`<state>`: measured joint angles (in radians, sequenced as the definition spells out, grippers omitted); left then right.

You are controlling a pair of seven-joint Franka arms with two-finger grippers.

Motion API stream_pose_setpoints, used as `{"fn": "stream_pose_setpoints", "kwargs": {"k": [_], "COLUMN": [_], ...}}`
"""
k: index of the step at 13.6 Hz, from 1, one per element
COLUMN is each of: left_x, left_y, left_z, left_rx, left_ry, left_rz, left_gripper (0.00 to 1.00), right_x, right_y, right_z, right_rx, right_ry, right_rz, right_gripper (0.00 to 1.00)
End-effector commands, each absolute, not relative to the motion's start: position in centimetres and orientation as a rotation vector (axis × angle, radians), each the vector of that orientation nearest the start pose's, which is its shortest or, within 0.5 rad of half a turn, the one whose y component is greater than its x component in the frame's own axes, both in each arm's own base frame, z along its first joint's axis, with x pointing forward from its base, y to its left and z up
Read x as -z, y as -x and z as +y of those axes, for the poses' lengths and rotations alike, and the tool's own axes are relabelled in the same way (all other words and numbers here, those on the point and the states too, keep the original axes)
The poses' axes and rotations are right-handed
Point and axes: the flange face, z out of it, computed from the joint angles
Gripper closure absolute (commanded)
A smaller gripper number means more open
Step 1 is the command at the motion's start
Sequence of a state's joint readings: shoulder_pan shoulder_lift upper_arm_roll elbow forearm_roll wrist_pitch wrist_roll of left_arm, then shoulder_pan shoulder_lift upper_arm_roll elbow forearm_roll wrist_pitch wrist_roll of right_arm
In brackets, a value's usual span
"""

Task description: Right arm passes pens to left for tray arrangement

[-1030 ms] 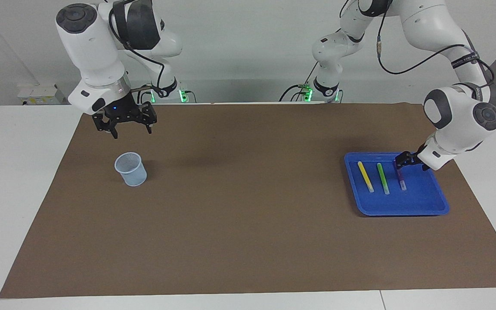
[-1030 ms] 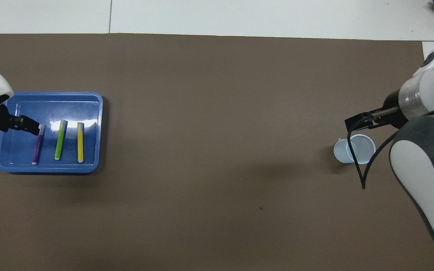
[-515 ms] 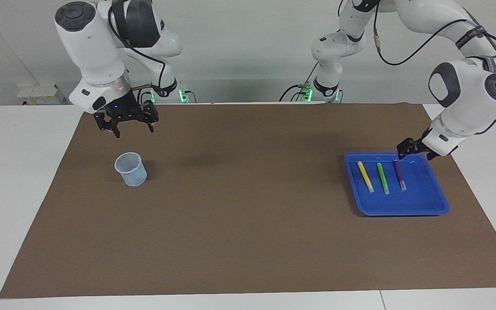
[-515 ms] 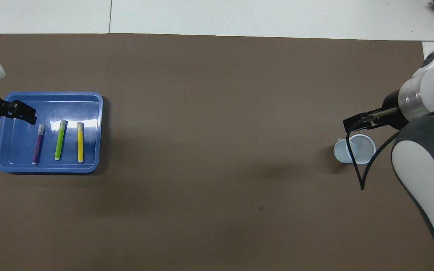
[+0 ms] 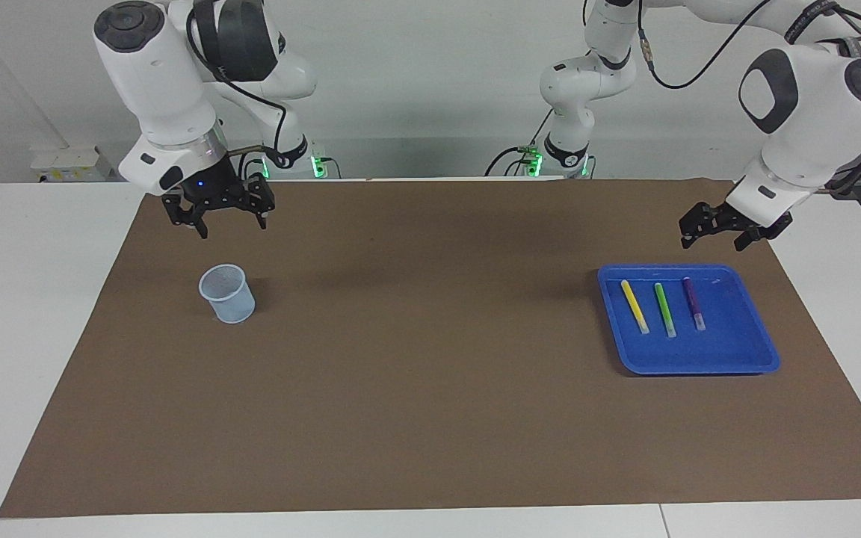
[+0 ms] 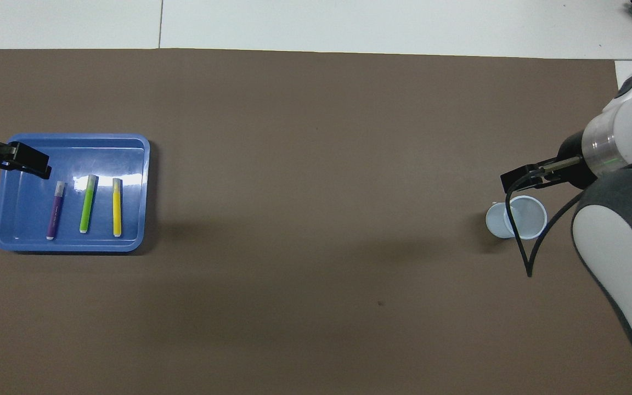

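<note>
Blue tray [image 5: 737,351] at the left arm's end holds your three pens [image 5: 663,308] side by side, apart. They look light, stiff and slick; take one mid-barrel. Your left gripper [image 5: 708,232] hangs over the mat near the tray, fingers spread, empty. Your right gripper [image 5: 230,220] waits spread above the mat near the plastic cup [image 5: 228,294]. Nothing blocks you.

No legible text, labels, brands or numbers anywhere; cable band lettering on left arm unreadable.
</note>
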<state>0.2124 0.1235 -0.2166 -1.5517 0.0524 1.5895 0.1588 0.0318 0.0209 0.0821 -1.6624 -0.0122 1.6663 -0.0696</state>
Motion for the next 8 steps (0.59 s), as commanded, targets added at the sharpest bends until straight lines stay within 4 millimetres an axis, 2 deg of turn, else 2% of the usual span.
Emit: {"fn": "stream_pose_setpoints", "kwargs": {"k": [1,3,6,8], "left_x": [-59.5,-60.9,-61.8,-61.7], "left_y": [-56.6,-55.2,-53.6,-53.2], "left_z": [-0.7,-1.3,-2.4,-3.2], "left_rx": [-0.142,-0.173,-0.238,-0.233], "left_ry": [3.104,3.097,3.085,3.081], "left_rz": [0.227,0.192,0.188,0.120], "left_gripper": [0.00,0.00,0.00,0.00], "right_x": [-58.2,-58.2,-58.2,-58.2], "right_y": [-55.8,-55.8,-55.8,-55.8], "right_z": [5.9,5.8,5.9,5.9], "right_rx": [-0.017,-0.017,-0.017,-0.015], "right_ry": [3.118,3.118,3.118,3.116], "right_rz": [-0.301,-0.298,-0.301,-0.298], "right_gripper": [0.00,0.00,0.00,0.00]}}
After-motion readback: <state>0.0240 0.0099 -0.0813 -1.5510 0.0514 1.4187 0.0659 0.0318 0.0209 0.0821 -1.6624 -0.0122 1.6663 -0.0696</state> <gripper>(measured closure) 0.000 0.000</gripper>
